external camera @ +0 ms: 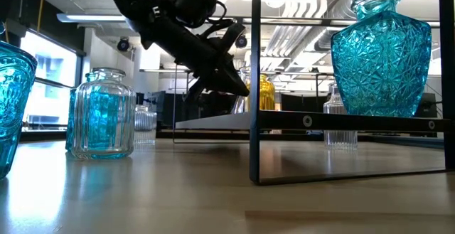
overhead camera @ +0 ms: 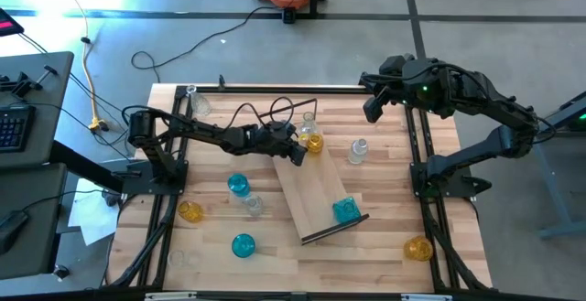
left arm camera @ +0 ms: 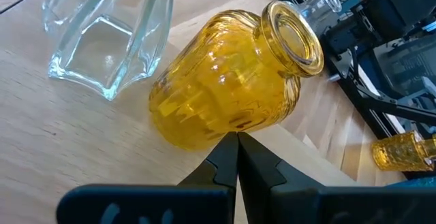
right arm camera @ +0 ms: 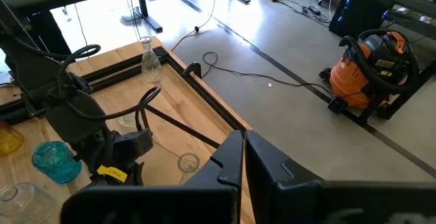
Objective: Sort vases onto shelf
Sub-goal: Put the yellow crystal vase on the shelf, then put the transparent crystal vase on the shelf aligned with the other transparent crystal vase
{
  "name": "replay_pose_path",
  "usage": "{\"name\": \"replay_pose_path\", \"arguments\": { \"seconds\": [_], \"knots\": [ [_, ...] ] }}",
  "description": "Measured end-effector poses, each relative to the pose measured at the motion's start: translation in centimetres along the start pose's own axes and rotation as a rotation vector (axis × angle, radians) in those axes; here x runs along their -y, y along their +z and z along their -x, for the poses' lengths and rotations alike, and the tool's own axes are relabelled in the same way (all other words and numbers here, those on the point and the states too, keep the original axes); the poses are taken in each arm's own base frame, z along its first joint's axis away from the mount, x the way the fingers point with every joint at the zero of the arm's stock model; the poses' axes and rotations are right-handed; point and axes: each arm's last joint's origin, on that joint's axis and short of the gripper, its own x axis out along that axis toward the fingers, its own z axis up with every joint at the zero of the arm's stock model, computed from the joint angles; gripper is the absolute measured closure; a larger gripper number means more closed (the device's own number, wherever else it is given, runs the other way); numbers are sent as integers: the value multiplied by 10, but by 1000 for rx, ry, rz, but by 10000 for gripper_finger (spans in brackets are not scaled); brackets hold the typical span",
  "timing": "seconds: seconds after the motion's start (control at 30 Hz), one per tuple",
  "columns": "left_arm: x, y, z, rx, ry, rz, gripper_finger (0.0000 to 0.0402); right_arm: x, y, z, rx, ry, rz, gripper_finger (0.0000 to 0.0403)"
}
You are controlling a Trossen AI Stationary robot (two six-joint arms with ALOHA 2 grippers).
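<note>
An amber-yellow vase point(left arm camera: 225, 94) stands upright at the far end of the light-wood shelf point(overhead camera: 316, 191). My left gripper point(left arm camera: 237, 142) is shut, its tips right at the vase's round body; the high view shows it beside the amber vase point(overhead camera: 313, 142). A blue vase point(overhead camera: 345, 209) stands at the shelf's near end, large in the low view as the blue vase point(external camera: 380, 49). A clear vase point(left arm camera: 109, 33) stands close by. My right gripper point(overhead camera: 371, 111) hangs shut, high over the table's far right, holding nothing. My left gripper's shut fingertips point(left arm camera: 228, 152) stand at the lower part of the amber vase's round body point(left arm camera: 218, 132), coming in slanting downward from the table's left. I cannot tell whether they touch it. The vase stays upright on its base.
Loose vases stand around the shelf: blue point(overhead camera: 238, 185), blue point(overhead camera: 243, 244), amber point(overhead camera: 189, 212), amber point(overhead camera: 417, 248), clear point(overhead camera: 357, 150), clear point(overhead camera: 254, 205) and clear point(overhead camera: 197, 104). The shelf's dark end frame point(external camera: 256, 84) rises near the table's front.
</note>
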Motion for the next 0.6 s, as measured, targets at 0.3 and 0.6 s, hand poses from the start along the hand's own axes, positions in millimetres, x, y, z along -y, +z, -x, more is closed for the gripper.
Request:
{"name": "replay_pose_path", "arguments": {
  "seconds": [0.3,0.6],
  "knots": [
    [44,4,35,-24,-282,-90,399,1,-4,0,-37,-3,0,403],
    [60,31,132,26,-289,-186,399,1,-6,0,-54,-5,-91,403]
  ]
}}
